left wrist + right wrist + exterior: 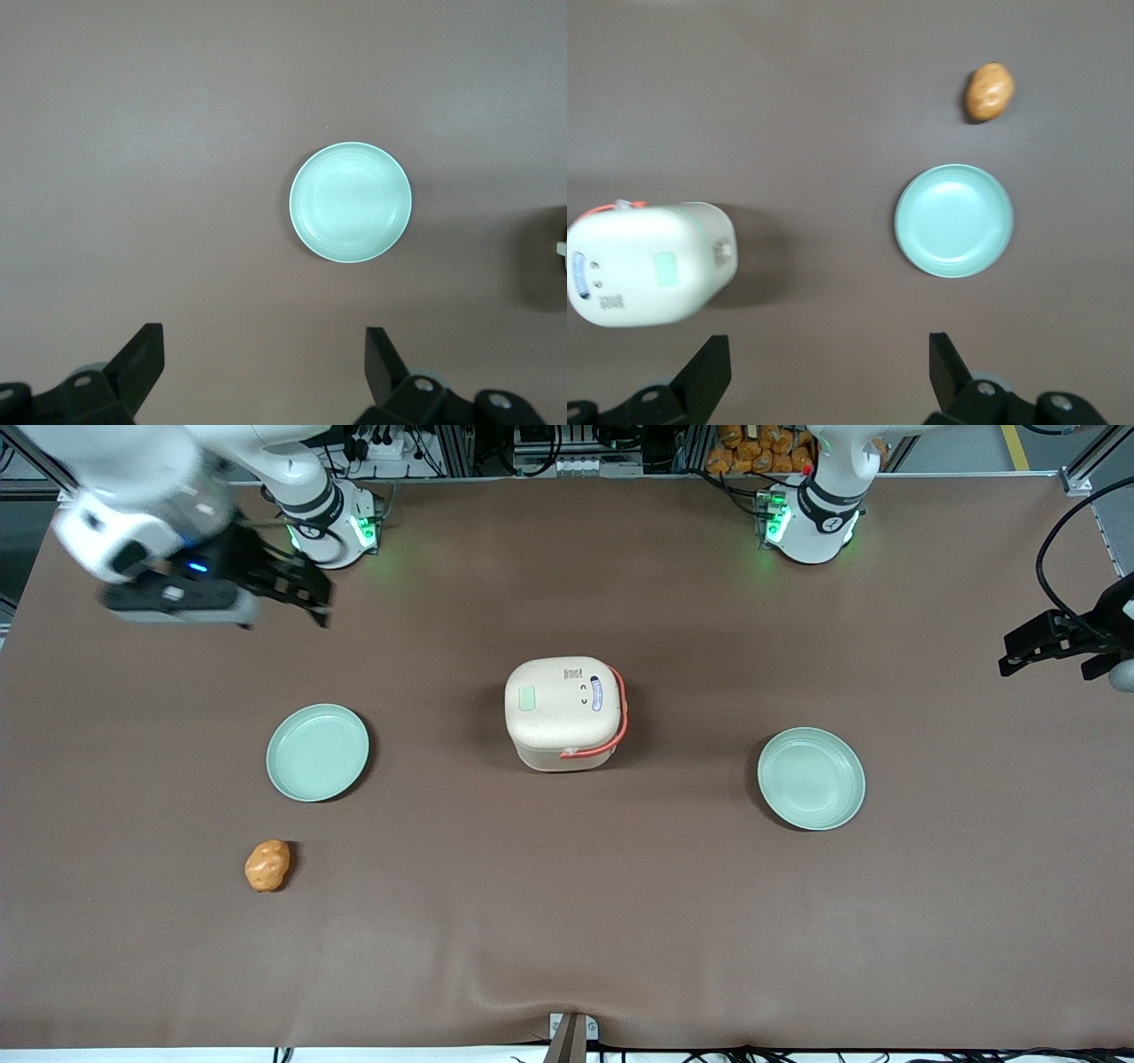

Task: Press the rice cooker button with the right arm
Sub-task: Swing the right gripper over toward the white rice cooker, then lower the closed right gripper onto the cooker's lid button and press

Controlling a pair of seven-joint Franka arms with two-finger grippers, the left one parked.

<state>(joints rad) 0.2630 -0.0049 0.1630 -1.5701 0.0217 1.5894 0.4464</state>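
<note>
Fingers spread wide and holding nothing: that is how my gripper (306, 593) hangs, high above the brown table (567, 921) toward my own end of it, close to my arm's base and well apart from everything on the cloth. From my wrist camera the two black fingertips (713, 359) stand far apart with only bare table between them.

The rice cooker (563, 713) sits near the middle of the table, upright, its cream-white lid shut so I cannot see inside. A pale green panel and a small control area with an oval blue-white label (596, 692) show on the lid top, and the coral-orange handle (617, 722) lies folded around the side toward the parked arm's end. My wrist view shows the same cooker (647, 264) well apart from my fingers.

Two pale green plates rest on the table, both with nothing in them. One plate (317, 752) lies toward my end, beside the cooker but well apart from it; the other plate (811, 779) lies toward the parked arm's end. An orange-brown potato (267, 865) lies on the bare cloth, nearer the front camera than my plate, near it but not touching.
</note>
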